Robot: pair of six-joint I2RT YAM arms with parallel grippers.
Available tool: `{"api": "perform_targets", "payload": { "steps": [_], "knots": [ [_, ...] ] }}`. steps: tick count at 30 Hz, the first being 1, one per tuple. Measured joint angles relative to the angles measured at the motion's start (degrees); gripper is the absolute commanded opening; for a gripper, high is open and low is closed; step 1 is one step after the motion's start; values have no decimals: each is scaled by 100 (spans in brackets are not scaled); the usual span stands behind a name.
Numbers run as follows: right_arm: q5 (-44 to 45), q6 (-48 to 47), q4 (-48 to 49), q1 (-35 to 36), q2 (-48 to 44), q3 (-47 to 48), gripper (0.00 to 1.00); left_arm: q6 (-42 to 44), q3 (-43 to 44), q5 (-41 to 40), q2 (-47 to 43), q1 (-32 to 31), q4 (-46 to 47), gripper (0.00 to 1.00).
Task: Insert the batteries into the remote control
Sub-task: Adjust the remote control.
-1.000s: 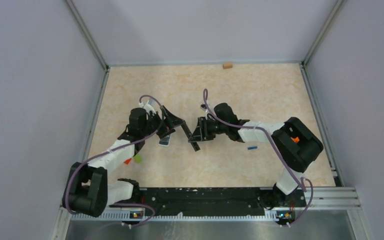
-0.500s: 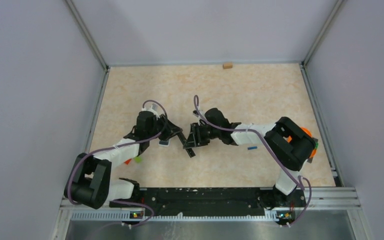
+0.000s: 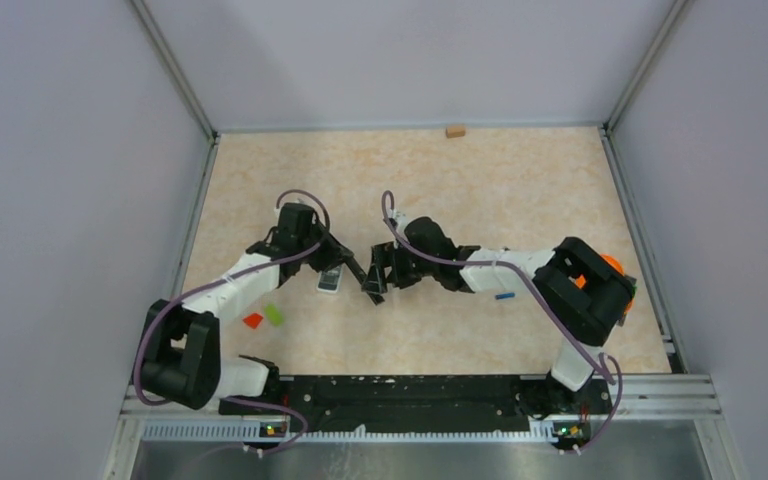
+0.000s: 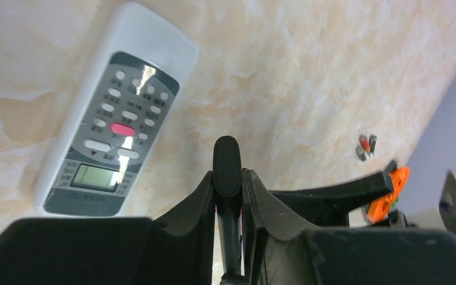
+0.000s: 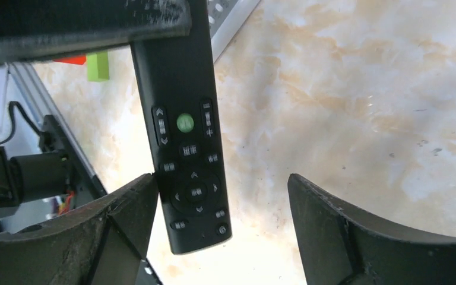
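Left gripper (image 4: 228, 173) has closed onto black remote (image 5: 187, 136).

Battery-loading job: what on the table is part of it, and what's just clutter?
Job:
- black remote, pinched in the shut left claw
- right claw, open either side of that remote
- blue battery
- red-and-dark batteries

Lying about:
- white remote, untouched
- red block
- lime-green block
- tan block
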Motion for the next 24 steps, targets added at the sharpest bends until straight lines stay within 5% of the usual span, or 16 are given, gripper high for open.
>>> {"api": "perform_targets", "payload": {
  "steps": [4, 12, 24],
  "knots": [
    [702, -393, 20, 269, -319, -125, 82, -85, 693, -413, 146, 2, -848, 0],
    [2151, -1226, 118, 1137, -658, -192, 63, -256, 1163, -647, 573, 0, -1624, 0],
    [3265, -1742, 431, 1482, -330, -289, 59, -334, 1257, -686, 693, 0, -1996, 0]
  ]
}}
